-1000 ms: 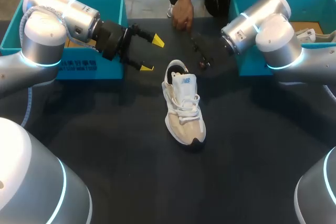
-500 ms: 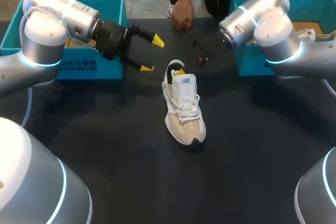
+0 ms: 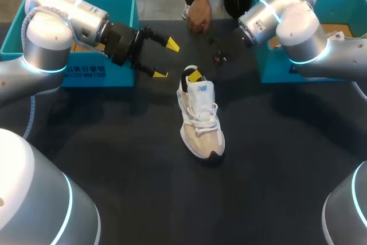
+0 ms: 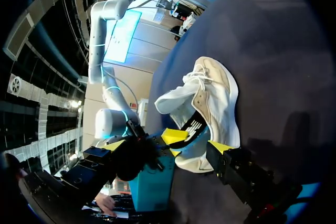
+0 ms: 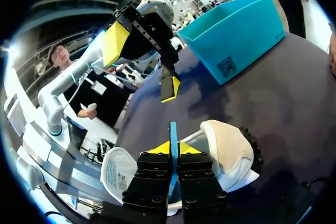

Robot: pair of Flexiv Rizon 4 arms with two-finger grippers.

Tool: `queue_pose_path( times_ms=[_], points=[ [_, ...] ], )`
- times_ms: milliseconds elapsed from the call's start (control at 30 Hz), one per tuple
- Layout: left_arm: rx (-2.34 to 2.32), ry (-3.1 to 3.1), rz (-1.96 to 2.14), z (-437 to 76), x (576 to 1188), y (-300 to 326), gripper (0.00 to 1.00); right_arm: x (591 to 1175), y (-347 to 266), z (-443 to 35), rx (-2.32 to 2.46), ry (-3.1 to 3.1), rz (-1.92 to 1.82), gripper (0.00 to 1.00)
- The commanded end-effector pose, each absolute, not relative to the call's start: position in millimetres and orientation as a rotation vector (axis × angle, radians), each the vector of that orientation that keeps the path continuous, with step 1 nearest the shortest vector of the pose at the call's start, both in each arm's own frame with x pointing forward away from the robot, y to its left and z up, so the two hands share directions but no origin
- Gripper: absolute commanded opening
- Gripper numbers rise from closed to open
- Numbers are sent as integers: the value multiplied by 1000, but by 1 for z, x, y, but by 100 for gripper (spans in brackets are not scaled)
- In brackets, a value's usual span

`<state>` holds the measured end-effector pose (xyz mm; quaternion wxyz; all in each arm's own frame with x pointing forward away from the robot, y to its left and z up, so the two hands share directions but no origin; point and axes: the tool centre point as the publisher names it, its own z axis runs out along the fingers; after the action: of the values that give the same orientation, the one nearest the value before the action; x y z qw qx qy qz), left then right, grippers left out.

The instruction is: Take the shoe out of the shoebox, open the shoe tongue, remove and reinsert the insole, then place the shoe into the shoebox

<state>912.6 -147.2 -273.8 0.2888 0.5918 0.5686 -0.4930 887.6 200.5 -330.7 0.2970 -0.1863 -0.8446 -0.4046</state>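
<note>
The beige and white shoe (image 3: pixel 200 120) stands upright mid-table, toe toward me. My right gripper (image 3: pixel 195 76) has its yellow tips in the shoe's heel opening. In the right wrist view this gripper (image 5: pixel 172 148) is shut on a thin blue edge, the insole (image 5: pixel 172 130), over the shoe (image 5: pixel 228 150). The white tongue (image 5: pixel 118 170) lies folded forward. My left gripper (image 3: pixel 166 59) hangs open just left of the heel, touching nothing. The left wrist view shows the shoe (image 4: pixel 210 98) from its side.
A teal shoebox (image 3: pixel 123 10) stands at the back left behind my left arm. A second teal box (image 3: pixel 269 70) at the back right holds another shoe (image 3: pixel 344 38). A person's hand (image 3: pixel 199 18) rests at the table's far edge.
My right gripper rose slightly and shifted a little to the side. The left arm and the shoe have stayed still.
</note>
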Motion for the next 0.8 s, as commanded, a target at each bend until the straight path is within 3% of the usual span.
queue_pose_path(
  times_ms=[33, 600, 700, 800],
  points=[
    [1582, 1520, -1313, -274, 912, -147, 100, 892, 206, -337, -484, -2235, -1046, 0],
    [1582, 1520, -1313, -274, 912, -147, 100, 871, 200, -343, -524, -2205, -1019, 1],
    [1582, 1520, -1313, -274, 912, -147, 100, 873, 200, -338, -520, -2219, -1015, 20],
    [1582, 1520, -1313, -274, 912, -147, 100, 873, 200, -333, -521, -2232, -1018, 24]
  ],
)
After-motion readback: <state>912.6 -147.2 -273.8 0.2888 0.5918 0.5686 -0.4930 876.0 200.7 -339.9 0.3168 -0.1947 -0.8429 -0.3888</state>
